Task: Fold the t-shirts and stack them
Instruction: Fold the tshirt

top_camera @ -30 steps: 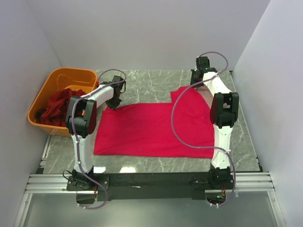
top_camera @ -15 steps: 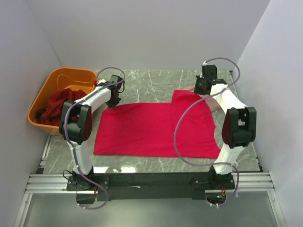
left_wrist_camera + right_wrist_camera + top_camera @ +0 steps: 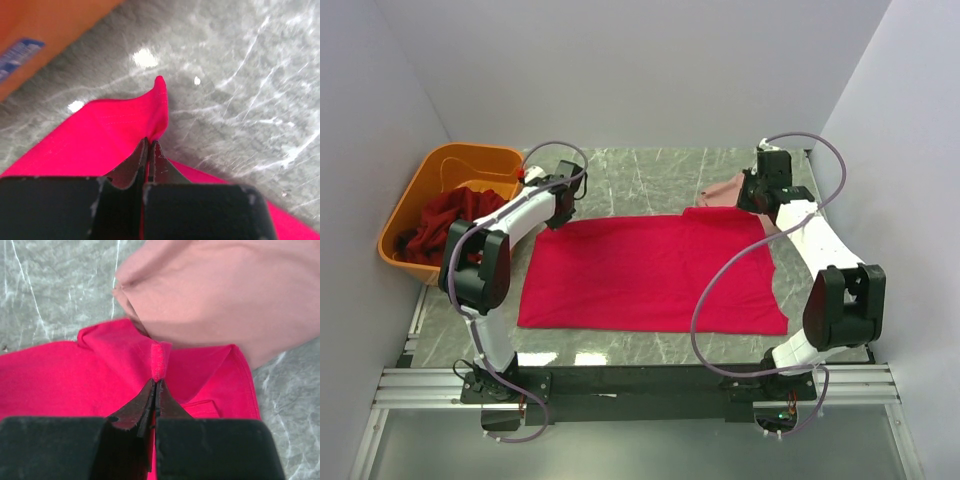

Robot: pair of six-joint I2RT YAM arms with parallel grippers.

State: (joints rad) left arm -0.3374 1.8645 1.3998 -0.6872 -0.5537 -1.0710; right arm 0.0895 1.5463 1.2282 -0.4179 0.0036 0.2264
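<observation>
crimson t-shirt [image 3: 650,272] spread flat, salmon t-shirt [image 3: 724,188] adjoining

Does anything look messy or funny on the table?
Yes. A pale salmon shirt lies mostly smooth at the far right, partly under the corner of the flat crimson shirt. The right tool pinches that corner up into a little peak, so the edge there looks rumpled.

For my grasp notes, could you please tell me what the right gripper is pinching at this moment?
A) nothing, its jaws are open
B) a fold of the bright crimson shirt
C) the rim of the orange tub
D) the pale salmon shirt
B: in the right wrist view the right gripper is shut on a raised fold of the crimson shirt, while the salmon shirt lies just beyond its fingertips.
</observation>
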